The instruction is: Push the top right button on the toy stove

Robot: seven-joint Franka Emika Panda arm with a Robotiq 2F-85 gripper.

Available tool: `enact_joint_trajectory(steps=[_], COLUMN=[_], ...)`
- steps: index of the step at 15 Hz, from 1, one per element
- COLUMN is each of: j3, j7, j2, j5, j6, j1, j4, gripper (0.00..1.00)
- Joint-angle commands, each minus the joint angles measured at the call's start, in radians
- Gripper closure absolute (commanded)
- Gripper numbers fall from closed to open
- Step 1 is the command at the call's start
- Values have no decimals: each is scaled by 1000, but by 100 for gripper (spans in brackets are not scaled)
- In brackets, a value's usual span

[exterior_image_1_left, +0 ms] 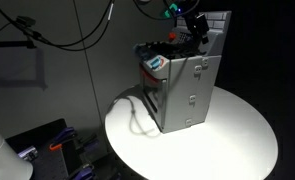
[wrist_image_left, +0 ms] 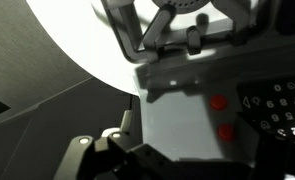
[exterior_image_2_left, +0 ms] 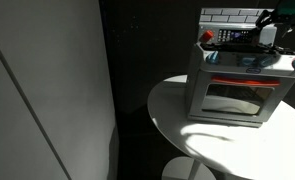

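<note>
In an exterior view the toy stove (exterior_image_1_left: 187, 90) sits on the round worktop (exterior_image_1_left: 242, 130) right under the tool (exterior_image_1_left: 195, 35), prob. lined up for a downward press; in an exterior view the tool (exterior_image_2_left: 270, 35) hangs over the stove's top rear; wrist view: red btns (wrist_image_left: 218, 102) just below the tool (wrist_image_left: 172, 45), which is released, not clenched.

Round white table (exterior_image_1_left: 237, 140) amid dark room, pale wall panel (exterior_image_2_left: 37, 90).

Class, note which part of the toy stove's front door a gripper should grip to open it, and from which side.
Best grip the horizontal handle across the top of the front door of the toy stove. Come from the front, one jaw above and one below: the bar runs sideways and seems to stand proud of the door.
</note>
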Motion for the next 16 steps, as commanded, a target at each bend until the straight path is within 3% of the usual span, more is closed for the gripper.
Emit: enact_joint_trajectory(steps=[1, 10, 16], j3=[-4, 21, 34], j7=[-23, -136, -241], j2=[-31, -91, -150], j5=[35, 147, 217], j6=[-37, -184, -366], j1=[8, -1, -6], j4=[-8, -22, -15], gripper=[0, 0, 0])
